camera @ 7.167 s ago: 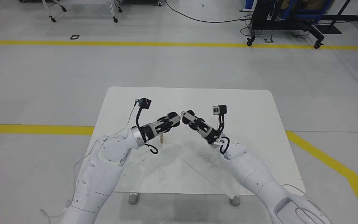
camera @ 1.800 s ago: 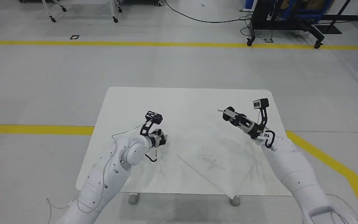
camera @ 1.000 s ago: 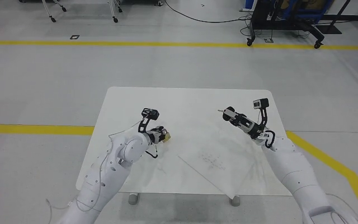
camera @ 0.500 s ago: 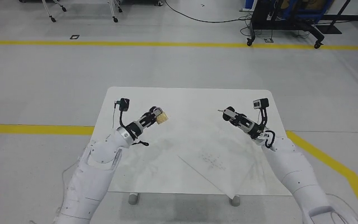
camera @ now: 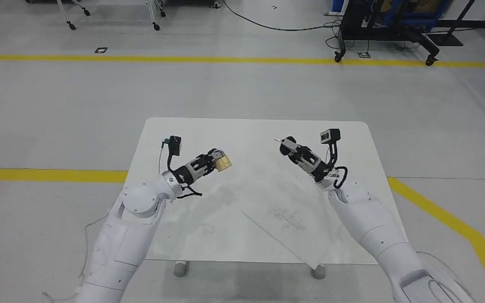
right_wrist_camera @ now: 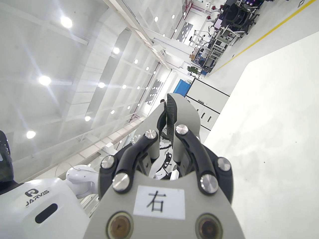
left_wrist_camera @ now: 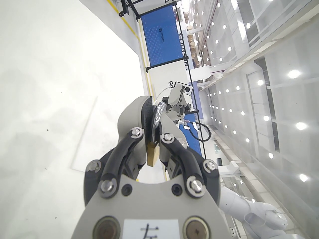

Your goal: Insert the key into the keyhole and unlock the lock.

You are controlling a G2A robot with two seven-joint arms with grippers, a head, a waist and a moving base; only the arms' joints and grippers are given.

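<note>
Right claw (camera: 286, 145) (gripping key (camera: 276, 141)) swung inward toward the lock (camera: 222, 162).

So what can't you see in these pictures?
- Keyhole: the lock is too small in the top view. In the left wrist view the left gripper covers most of it.
- Key: a thin sliver in the top view. In the right wrist view it is hidden inside the right gripper.
- Whether the lock is open: cannot tell, since the gripper covers its top.
</note>
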